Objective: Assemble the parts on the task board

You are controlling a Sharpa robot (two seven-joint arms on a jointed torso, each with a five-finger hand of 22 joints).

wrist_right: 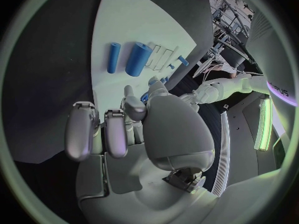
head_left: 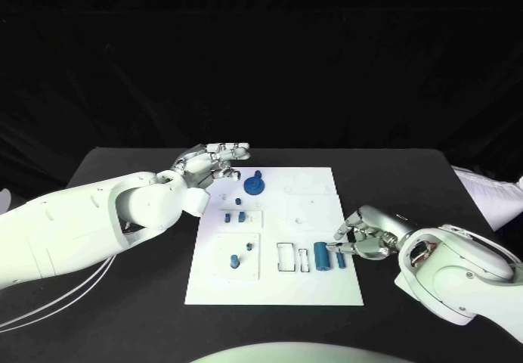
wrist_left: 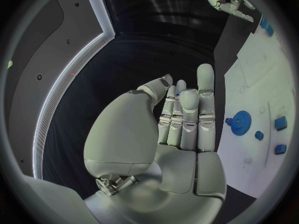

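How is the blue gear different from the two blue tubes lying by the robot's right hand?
The blue gear is round, flat and toothed; the blue tubes are long and smooth. The gear sits at the task board's far end near the left hand; the tubes lie at the near end beside the right hand. All are blue.

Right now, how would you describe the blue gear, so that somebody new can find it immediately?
Find the white task board in the middle of the black table. Go to its far edge, beside the left hand. There the blue gear lies flat: round and toothed, unlike the small pegs and cylinders nearer the robot.
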